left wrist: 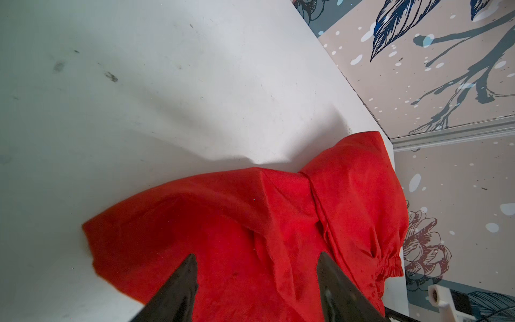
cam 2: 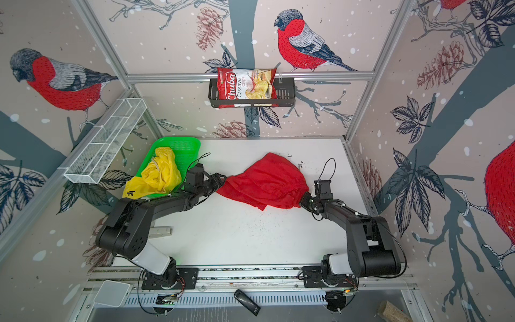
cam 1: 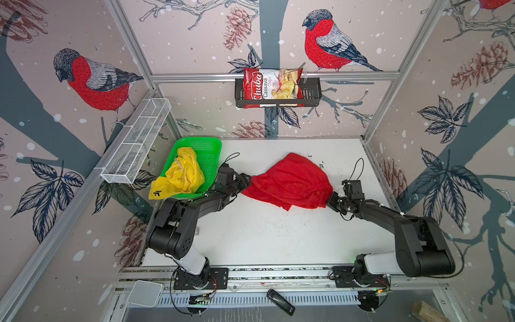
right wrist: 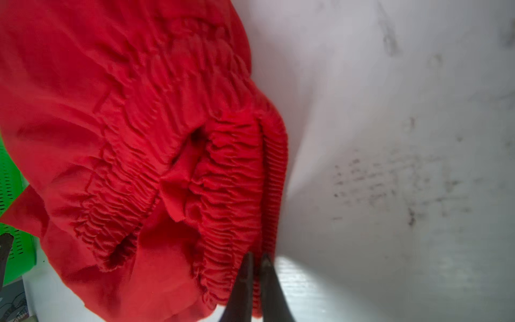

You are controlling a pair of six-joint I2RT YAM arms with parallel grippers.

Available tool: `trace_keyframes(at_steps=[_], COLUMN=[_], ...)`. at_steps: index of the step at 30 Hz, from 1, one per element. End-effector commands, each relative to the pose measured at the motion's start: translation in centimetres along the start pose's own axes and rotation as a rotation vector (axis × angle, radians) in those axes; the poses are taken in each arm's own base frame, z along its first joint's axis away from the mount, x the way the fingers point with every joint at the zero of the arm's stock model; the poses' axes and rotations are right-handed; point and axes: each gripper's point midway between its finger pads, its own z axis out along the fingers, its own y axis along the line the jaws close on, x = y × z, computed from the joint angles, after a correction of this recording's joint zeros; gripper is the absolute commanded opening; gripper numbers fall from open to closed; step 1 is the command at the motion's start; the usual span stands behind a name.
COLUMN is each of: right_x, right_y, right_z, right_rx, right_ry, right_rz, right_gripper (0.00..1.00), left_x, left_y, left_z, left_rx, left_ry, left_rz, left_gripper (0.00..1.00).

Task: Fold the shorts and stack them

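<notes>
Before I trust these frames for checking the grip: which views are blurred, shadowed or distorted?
Right wrist view: red shorts look fairly sharp, table slightly blurred. Left wrist view: sharper, with a soft shadow beside the shorts. Both top views: evenly lit, wide-angle bending at the edges.

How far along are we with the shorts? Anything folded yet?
Nothing looks folded or stacked. In hand: the red shorts sit bunched on the table, the right claw shut on their elastic waistband, the left claw open over the opposite end. Still to do: fold them, then take the yellow shorts, crumpled in the green basket, fold and stack.
</notes>
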Motion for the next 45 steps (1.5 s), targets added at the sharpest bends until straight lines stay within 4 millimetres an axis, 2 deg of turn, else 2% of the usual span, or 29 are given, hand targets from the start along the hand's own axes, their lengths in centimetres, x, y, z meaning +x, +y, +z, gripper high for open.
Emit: trace_keyframes(at_steps=[1,7,8,12,15,16,17,20,24,27,30,33,38,41,45], right_x=[-1.9,-4.1,-4.7,-6.2,-6.7,-6.7,-6.7,-6.4,-6.0,-5.7,-5.3,-5.0,-4.0,-3.5,-3.3], right_y=[1.5,4.6,5.4,7.0,7.9,7.8,7.6,6.5,4.7,3.1,1.7,1.2,0.3,0.2,0.0], right_z=[-1.1,-4.1,-5.2,-7.5,-8.4,-8.5,-8.4,-8.0,-7.6,-7.6,-7.8,-8.1,-8.1,-8.0,-8.1], right_rx=[-0.014,-0.064,-0.082,-0.102,-0.12,-0.123,-0.134,-0.166,-0.218,-0.289,-0.3,-0.304,-0.322,-0.33,-0.329], right_ry=[-0.067,-0.126,-0.156,-0.197,-0.206,-0.201,-0.194,-0.172,-0.167,-0.18,-0.195,-0.204,-0.206,-0.207,-0.224], right_rz=[-0.054,-0.125,-0.143,-0.178,-0.187,-0.173,-0.159,-0.126,-0.074,0.004,0.054,0.068,0.111,0.119,0.122], right_gripper=[0.01,0.0,0.0,0.0,0.01,0.11,0.2,0.4,0.44,0.52,0.53,0.57,0.63,0.65,0.66], left_x=[-0.8,-2.6,-3.0,-3.5,-2.6,-2.2,-1.4,1.0,6.3,10.6,14.0,16.9,21.2,23.2,24.8], left_y=[0.5,0.9,0.9,0.5,-2.3,-3.5,-4.7,-9.0,-14.5,-17.1,-19.3,-20.3,-20.2,-19.7,-19.4], left_z=[0.2,-0.2,-0.4,-0.9,-0.9,-0.9,-0.8,-0.6,-0.2,0.8,2.0,3.6,6.8,8.1,9.5], left_rx=[-0.034,-0.071,-0.074,-0.067,0.051,0.088,0.126,0.233,0.418,0.525,0.621,0.673,0.683,0.683,0.669], left_ry=[-0.019,-0.043,-0.051,-0.055,-0.004,0.008,0.022,0.043,0.09,0.141,0.19,0.249,0.341,0.388,0.418], left_rz=[0.037,0.095,0.104,0.155,0.288,0.345,0.413,0.635,0.967,1.169,1.313,1.403,1.508,1.556,1.587], left_gripper=[0.68,0.7,0.7,0.69,0.68,0.68,0.68,0.67,0.64,0.63,0.61,0.59,0.58,0.59,0.61])
